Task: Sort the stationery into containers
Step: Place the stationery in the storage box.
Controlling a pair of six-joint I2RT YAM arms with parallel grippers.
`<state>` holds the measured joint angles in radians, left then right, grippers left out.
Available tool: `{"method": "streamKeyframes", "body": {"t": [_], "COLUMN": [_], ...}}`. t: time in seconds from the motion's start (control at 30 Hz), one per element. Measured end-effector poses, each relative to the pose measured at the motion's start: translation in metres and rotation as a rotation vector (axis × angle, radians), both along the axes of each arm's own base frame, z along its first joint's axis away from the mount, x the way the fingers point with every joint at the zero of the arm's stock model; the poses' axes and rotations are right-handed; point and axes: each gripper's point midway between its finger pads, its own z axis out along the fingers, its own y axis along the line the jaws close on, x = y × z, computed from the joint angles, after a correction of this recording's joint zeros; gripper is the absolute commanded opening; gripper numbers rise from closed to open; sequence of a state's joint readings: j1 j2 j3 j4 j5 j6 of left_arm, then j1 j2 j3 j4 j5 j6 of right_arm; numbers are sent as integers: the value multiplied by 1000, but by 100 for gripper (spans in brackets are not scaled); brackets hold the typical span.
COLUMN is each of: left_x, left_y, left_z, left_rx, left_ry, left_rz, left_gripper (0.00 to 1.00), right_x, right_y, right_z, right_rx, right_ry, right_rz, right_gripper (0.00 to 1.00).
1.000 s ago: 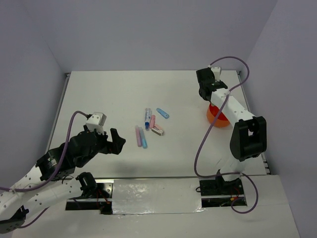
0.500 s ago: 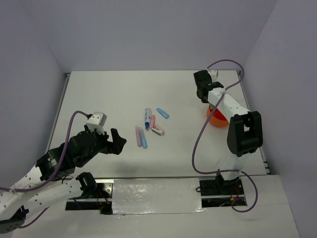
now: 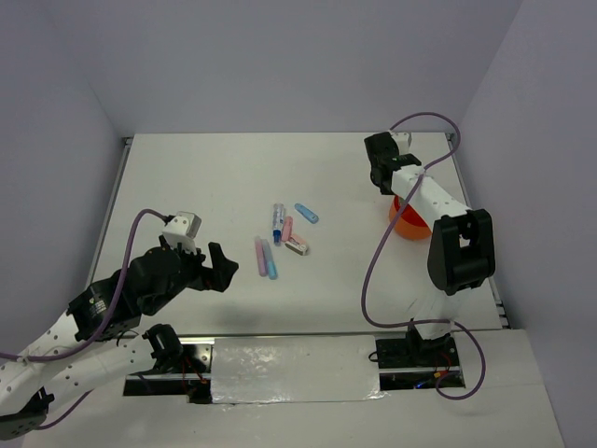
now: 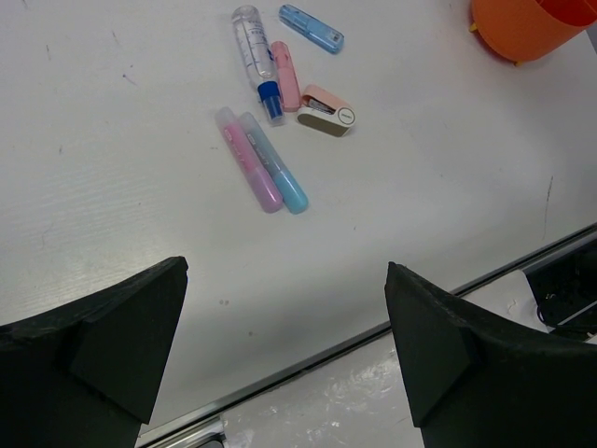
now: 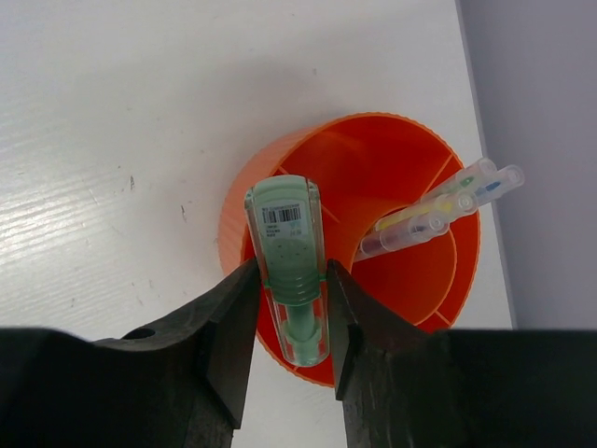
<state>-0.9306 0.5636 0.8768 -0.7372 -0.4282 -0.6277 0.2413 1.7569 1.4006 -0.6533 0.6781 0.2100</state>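
Orange cup (image 5: 238, 215) holds pens (image 5: 438, 210); right hand (image 5: 291, 275) grips green marker (image 5: 284, 224); left hand (image 4: 284, 271) agape.

Green marker (image 5: 286, 245): a barcode near its top, with fine print under it that is too small to read. Clear tube (image 4: 253, 42): faint printing along the barrel, unreadable. Pink-and-white block (image 4: 326, 110): small dark mark on its white end, not legible. No word or number can be made out anywhere.

Held green marker (image 5: 287, 271) over orange cup (image 5: 373, 168); 6 pieces (image 4: 285, 77) mid-table.
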Motion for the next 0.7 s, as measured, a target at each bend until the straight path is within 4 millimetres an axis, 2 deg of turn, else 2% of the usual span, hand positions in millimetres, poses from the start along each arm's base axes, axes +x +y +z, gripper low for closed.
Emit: {"method": "streamKeyframes", "body": {"t": [0.1,0.37,0.5,0.53,0.6,0.7], "left_x": [0,0,0,0,1,5], "left_y": [0,0,0,0,1,7], "left_z": [0,0,0,0,-1,-3], "left_rx": [0,-1,0,1,5,24], "left_ry": [-1,-1,0,0,-1,0], "left_rz": [0,0,1,2,10,50], "left_gripper": [99,99,99,99,99,99], "right_x": [-1,-3,-4,-4,-5,-14], "right_y": [0,1,10,16,37,87], "right_z": [0,-2,-2,-1,7,28], "right_rx": [-1,3,23,31,53,106], "right_ry": [5,20,24,21,7,-41], "right_rz": [1,11,37,55,115,256], "right_gripper": [47,51,56,60,61,63]}}
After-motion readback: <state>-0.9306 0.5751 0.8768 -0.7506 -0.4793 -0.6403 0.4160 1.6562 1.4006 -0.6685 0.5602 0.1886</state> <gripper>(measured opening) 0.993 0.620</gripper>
